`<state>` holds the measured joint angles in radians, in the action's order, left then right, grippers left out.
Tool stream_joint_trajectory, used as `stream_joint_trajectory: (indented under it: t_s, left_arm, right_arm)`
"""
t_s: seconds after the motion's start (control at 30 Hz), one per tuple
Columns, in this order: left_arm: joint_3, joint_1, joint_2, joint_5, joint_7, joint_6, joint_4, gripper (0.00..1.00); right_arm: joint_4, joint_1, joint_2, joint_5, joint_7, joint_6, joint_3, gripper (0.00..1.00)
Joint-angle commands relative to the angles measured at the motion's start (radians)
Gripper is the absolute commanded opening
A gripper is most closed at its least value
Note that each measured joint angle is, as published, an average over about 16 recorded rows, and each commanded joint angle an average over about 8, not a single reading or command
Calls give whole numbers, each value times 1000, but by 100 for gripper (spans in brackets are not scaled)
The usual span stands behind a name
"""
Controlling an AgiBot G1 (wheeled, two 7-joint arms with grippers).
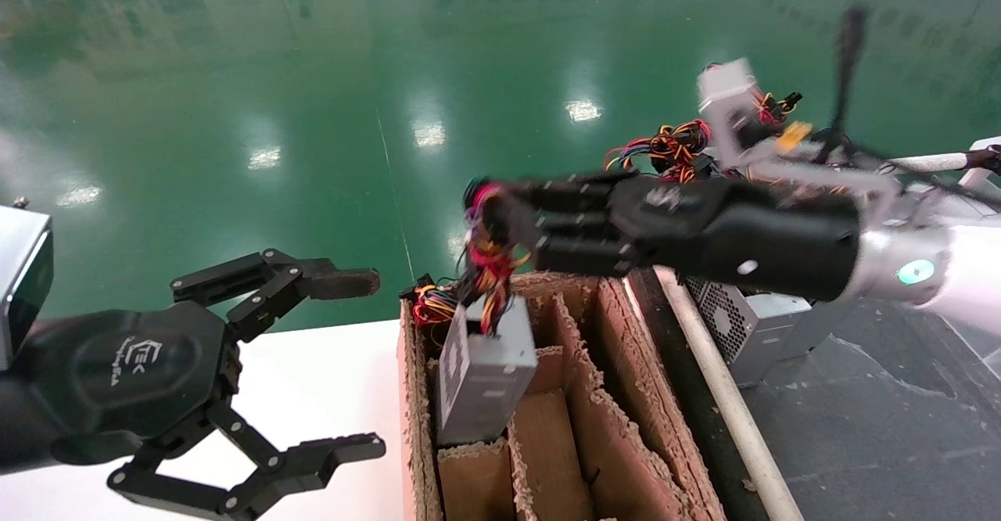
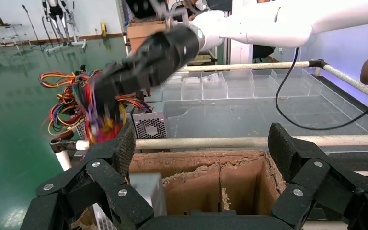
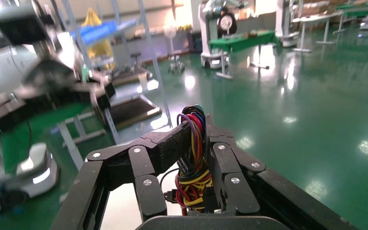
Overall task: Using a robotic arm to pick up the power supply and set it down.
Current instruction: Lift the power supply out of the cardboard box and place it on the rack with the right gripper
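Your power supply [image 1: 485,372] hangs by its wires [image 1: 491,259] over the near-left cell of the cardboard crate [image 1: 626,396], tilted, with its lower end still down between the dividers and its top well above the rim. You hold it by the wire bundle alone: the right gripper [image 1: 500,220] is closed on the red, yellow, black and purple strands, and the right wrist view shows them pinched between its two fingers [image 3: 172,143], with nothing gripping the metal case. As I judge it, that makes the box free to swing and twist, so lift it slowly and straight and let it hang still before you carry it off. Watch the lower corner against the ragged divider just to its right; if it catches, the box will tip further rather than slide up. Keep the pinch firm until the case is resting on something and the wires go slack, then open and lift clear upward so no strand snags on a finger. Your left gripper [image 1: 356,361] waits wide open and empty, near and to the left, over the white table [image 1: 313,380] beside the crate; keep it there, clear of the lift. The other supplies [image 1: 743,325] with long looping wires lie just to the right of the crate, close together.
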<state>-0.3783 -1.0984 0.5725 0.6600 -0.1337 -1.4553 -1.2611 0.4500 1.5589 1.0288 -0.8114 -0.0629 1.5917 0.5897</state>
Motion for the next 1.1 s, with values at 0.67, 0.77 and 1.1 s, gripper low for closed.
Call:
stream_joint_trajectory:
  t_s: [0.67,0.77,1.1]
  left_arm:
    - [0,0,0,0,0,0,0,100]
    - [0,0,0,0,0,0,0,100]
    - [0,0,0,0,0,0,0,100]
  right_arm:
    - [-120,255,-201,105,-45,-29,8,0]
    - [-191,300,-230,100,-39,-59,5,0]
    - [-363,404,-330,79,-23,-187,3,0]
